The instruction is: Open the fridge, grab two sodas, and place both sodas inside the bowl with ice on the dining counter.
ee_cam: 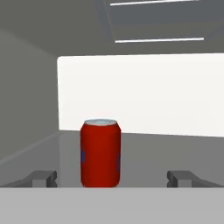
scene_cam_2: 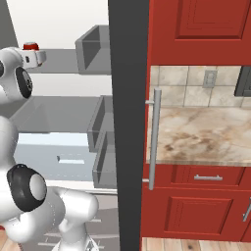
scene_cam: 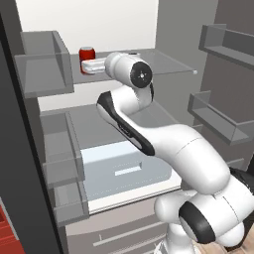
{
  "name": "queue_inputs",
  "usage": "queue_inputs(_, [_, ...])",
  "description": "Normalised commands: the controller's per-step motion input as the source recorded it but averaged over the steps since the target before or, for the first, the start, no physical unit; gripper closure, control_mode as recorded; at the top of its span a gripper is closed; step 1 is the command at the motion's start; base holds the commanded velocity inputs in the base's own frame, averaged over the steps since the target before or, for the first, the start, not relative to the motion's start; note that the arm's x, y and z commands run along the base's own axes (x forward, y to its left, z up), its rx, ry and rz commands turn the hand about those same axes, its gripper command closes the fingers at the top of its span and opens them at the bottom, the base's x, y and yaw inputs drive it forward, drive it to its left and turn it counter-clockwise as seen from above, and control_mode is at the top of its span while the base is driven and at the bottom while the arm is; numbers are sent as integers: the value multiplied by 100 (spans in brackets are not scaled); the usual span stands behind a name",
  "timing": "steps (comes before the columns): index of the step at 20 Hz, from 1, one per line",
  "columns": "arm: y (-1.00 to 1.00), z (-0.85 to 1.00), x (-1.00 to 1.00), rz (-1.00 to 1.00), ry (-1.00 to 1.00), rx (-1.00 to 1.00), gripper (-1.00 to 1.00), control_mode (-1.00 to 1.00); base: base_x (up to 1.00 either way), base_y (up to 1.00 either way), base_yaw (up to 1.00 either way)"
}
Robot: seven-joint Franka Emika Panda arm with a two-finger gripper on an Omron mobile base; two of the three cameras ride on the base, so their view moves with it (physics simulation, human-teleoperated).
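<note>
The fridge [scene_cam: 163, 62] stands open, showing a white interior and grey shelves. One red soda [scene_cam: 87, 53] with a silvery top stands upright on the upper shelf, and its top also peeks out past the hand [scene_cam_2: 31, 46]. My gripper [scene_cam: 85, 66] reaches onto that shelf just in front of the can. In the hand view the soda [ee_cam: 100, 153] sits slightly left of centre, a little beyond my open gripper [ee_cam: 113, 179], whose fingertips [ee_cam: 43, 178] are spread wider than the can. Nothing is held. The bowl and the dining counter are out of view.
Grey door bins [scene_cam: 42, 62] flank the opening on the left and on the right [scene_cam: 218, 116]. A pale drawer [scene_cam: 124, 168] lies below the arm. The fridge door's edge with its bar handle [scene_cam_2: 154, 137] stands beside a marbled wall countertop [scene_cam_2: 201, 132] over red cabinets [scene_cam_2: 196, 211].
</note>
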Motion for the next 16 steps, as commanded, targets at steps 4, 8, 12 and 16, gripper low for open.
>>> queue_inputs(4, [11, 0, 11, -2, 0, 0, -100, -100, 0, 0, 0])
queue_inputs(8, [16, 0, 10, -2, 1, 0, -100, -100, 0, 0, 0])
queue_inputs(12, [19, 0, 14, -3, 1, 0, -100, -100, 0, 0, 0])
queue_inputs(16, [19, 0, 19, -3, 1, 0, -100, -100, 0, 0, 0])
